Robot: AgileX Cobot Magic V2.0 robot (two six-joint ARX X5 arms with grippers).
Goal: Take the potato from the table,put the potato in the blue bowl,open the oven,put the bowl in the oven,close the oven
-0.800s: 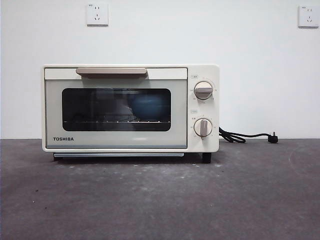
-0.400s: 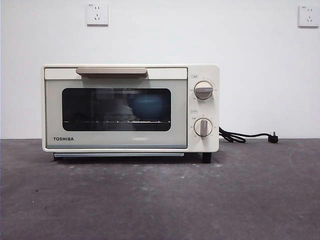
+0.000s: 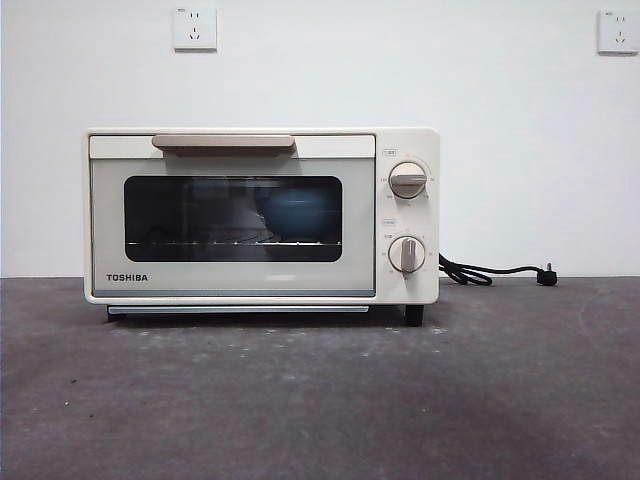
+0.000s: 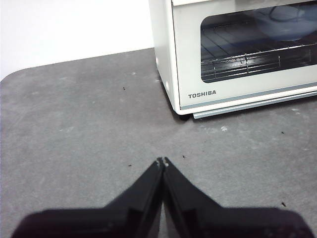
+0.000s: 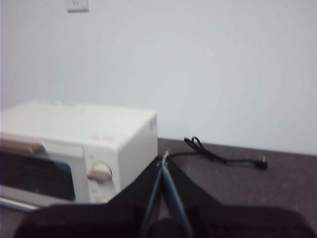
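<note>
Neither oven nor bowl has moved: the cream-white toaster oven (image 3: 262, 216) stays closed on the deep blue bowl (image 3: 296, 213) (task apparently complete), with the left gripper (image 4: 162, 161) and right gripper (image 5: 164, 159) pressed together, empty, on its near side.

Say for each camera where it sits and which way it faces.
Front: low, level across the table at the shut oven, blue bowl inside; no arm shows.
Left wrist: above the table, facing the oven's door corner; left hand shut.
Right wrist: beside the oven's knob end, facing the wall; right hand shut.
All share the oven.
</note>
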